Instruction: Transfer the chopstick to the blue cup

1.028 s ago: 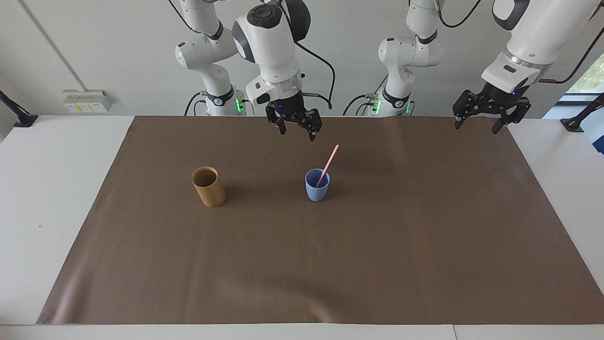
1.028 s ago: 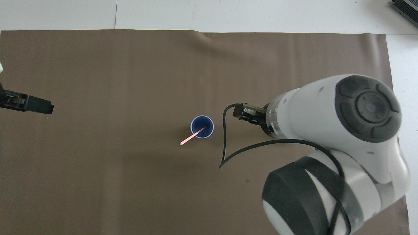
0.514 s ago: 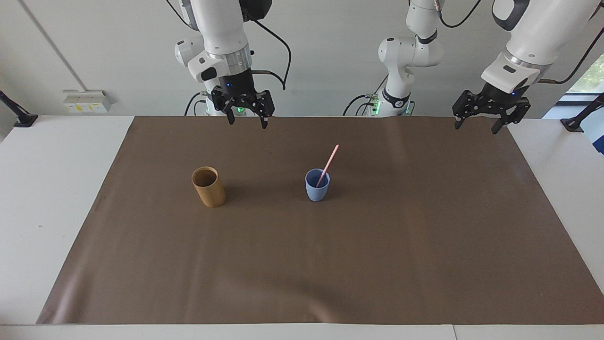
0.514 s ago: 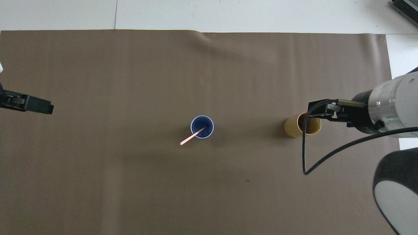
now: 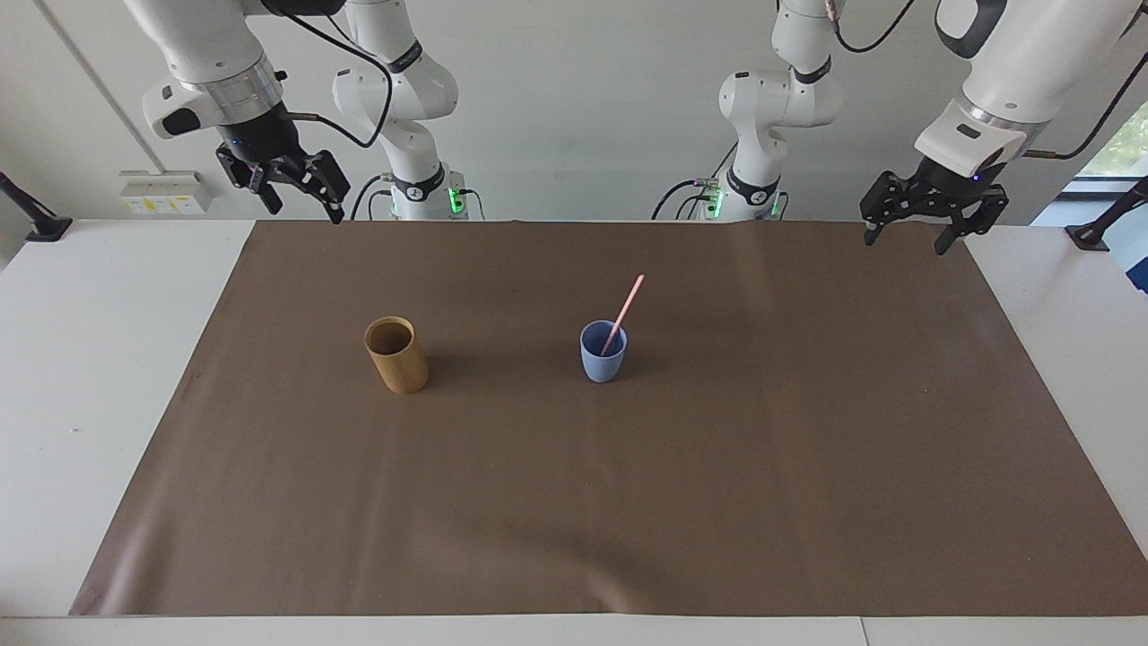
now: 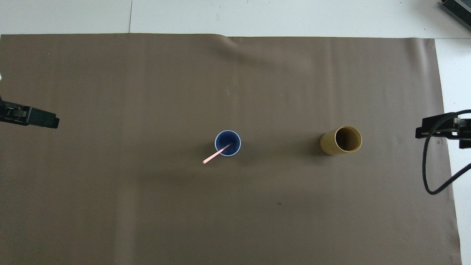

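A brown mat (image 5: 574,502) covers a white table. Near its middle stands the blue cup (image 5: 603,362), upright, with the pink chopstick (image 5: 625,310) inside it. The stick's lower end rests in the cup and its upper end leans out over the rim, toward the robots and the left arm's end of the table. Beside the cup, toward the right arm's end, stands a tan cup (image 5: 395,355), empty as seen from above.

The change over the last second is the right arm. Its gripper (image 5: 294,187) was hanging near the blue cup; it has since swung away past the tan cup and now hovers high over the mat's edge at its own end of the table, fingers spread apart and holding nothing. The left gripper (image 5: 913,221) waits over the mat's edge at its own end, also spread and empty, unmoved.

With the stick settled in the cup and both arms clear, the transfer looks complete.
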`<action>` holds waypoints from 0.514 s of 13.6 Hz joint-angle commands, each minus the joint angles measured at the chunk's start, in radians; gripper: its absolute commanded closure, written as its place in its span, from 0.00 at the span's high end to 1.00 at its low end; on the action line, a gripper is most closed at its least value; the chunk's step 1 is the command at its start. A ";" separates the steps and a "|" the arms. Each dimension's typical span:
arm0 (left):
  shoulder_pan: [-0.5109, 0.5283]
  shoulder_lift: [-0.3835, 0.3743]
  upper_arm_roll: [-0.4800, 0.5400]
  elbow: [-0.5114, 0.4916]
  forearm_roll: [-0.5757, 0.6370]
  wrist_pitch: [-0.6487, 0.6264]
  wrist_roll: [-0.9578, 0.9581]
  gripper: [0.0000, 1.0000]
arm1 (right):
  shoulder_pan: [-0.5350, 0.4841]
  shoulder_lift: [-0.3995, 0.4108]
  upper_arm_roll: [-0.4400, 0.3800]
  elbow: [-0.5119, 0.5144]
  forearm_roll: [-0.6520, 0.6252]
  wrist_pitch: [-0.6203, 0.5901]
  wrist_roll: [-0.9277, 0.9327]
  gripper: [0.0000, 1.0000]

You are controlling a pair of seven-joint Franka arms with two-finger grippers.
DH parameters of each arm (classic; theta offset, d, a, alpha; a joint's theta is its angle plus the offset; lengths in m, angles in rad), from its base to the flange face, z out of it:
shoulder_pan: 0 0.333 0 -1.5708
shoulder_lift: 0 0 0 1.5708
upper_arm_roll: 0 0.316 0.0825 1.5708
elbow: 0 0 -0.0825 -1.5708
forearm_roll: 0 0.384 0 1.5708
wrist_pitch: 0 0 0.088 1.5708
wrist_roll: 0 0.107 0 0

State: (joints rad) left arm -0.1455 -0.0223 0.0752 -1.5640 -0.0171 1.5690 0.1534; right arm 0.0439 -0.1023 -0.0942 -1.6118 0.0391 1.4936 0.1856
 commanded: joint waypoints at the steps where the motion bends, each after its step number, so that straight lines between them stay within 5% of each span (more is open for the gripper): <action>1: 0.024 -0.025 -0.012 -0.034 -0.006 0.023 0.003 1.00 | -0.007 -0.036 -0.006 -0.025 -0.004 -0.021 -0.040 1.00; 7: 0.024 -0.025 -0.012 -0.034 -0.006 0.025 0.003 1.00 | 0.007 0.009 0.013 0.076 -0.045 -0.041 -0.051 1.00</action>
State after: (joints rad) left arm -0.1384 -0.0223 0.0748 -1.5646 -0.0171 1.5722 0.1534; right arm 0.0519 -0.1179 -0.0822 -1.5892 0.0342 1.4810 0.1639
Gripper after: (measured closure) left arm 0.000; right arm 0.000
